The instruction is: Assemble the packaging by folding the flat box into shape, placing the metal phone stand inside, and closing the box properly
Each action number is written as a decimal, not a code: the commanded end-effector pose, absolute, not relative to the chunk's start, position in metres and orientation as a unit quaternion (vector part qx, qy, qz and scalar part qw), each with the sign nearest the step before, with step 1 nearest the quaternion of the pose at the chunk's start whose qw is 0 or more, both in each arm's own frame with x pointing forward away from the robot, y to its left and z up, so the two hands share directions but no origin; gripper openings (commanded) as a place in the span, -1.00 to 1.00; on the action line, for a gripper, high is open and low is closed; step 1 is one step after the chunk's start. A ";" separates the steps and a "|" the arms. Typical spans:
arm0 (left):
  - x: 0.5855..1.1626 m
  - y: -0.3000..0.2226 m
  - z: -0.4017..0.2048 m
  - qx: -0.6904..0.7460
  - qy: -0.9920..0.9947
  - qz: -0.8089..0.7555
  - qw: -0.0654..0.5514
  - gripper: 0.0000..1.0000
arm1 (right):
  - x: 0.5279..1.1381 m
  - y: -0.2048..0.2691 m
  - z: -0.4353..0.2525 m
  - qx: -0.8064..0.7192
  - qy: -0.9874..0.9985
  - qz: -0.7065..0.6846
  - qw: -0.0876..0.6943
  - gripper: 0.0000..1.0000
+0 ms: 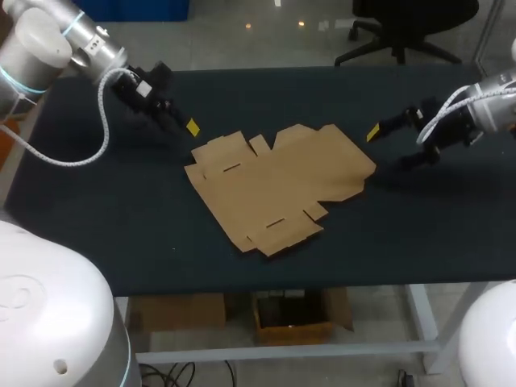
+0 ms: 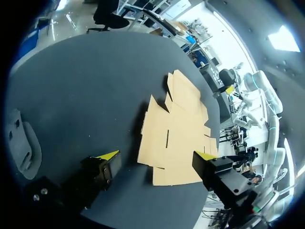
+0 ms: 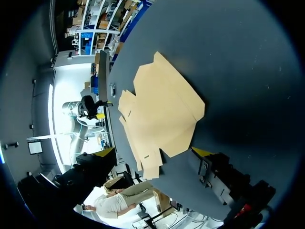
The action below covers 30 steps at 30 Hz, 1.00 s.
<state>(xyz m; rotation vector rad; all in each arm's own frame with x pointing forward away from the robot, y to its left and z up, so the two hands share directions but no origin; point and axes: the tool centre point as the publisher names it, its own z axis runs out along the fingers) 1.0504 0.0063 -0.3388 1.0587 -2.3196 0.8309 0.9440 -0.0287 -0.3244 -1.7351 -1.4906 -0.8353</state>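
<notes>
**Task item.** The flat box [image 1: 278, 181] lies unfolded on the dark table [image 1: 121, 210], roughly at mid-table. It is a single sheet of brown cardboard with all its flaps spread out and none raised. Slots and cut-outs show along its near and left edges.

**Left arm.** The left gripper [image 1: 181, 122] is at the box's far-left corner, near it but apart from it. In the left wrist view the left gripper [image 2: 156, 155] has its jaws spread wide with nothing held between them. The box [image 2: 176, 129] lies ahead of the fingers, and its nearest edge falls in the line between the two yellow tips. Neither finger touches the cardboard.

**Right arm.** The right gripper [image 1: 391, 147] is off the box's right edge, just beside its far-right corner and not in contact with it. In the right wrist view the right gripper [image 3: 154, 151] is likewise spread wide and holds nothing. The box [image 3: 162, 114] lies ahead of it, with the closest flaps in the line between the fingertips and untouched by either.

**Relation.** The box sits between the two grippers, one at each of its far corners. How high either gripper is above the table cannot be determined.
</notes>
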 end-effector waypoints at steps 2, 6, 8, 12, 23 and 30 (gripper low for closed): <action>1.059 0.000 -0.352 0.370 -0.839 0.298 0.266 1.00 | 0.946 -0.029 -0.326 -0.662 -0.577 -0.316 0.359 1.00; 1.058 -0.005 -0.358 0.366 -0.844 0.291 0.264 1.00 | 0.940 -0.027 -0.325 -0.665 -0.577 -0.311 0.358 1.00; 1.058 -0.007 -0.359 0.363 -0.846 0.289 0.261 1.00 | 0.937 -0.025 -0.324 -0.667 -0.577 -0.307 0.357 1.00; 1.059 -0.010 -0.363 0.355 -0.852 0.288 0.254 1.00 | 0.933 -0.022 -0.324 -0.685 -0.571 -0.287 0.349 1.00; 1.057 -0.015 -0.369 0.341 -0.862 0.279 0.250 1.00 | 0.920 -0.024 -0.318 -0.674 -0.635 -0.255 0.279 1.00; 1.056 -0.014 -0.370 0.338 -0.864 0.276 0.252 1.00 | 0.916 -0.029 -0.318 -0.667 -0.665 -0.226 0.250 1.00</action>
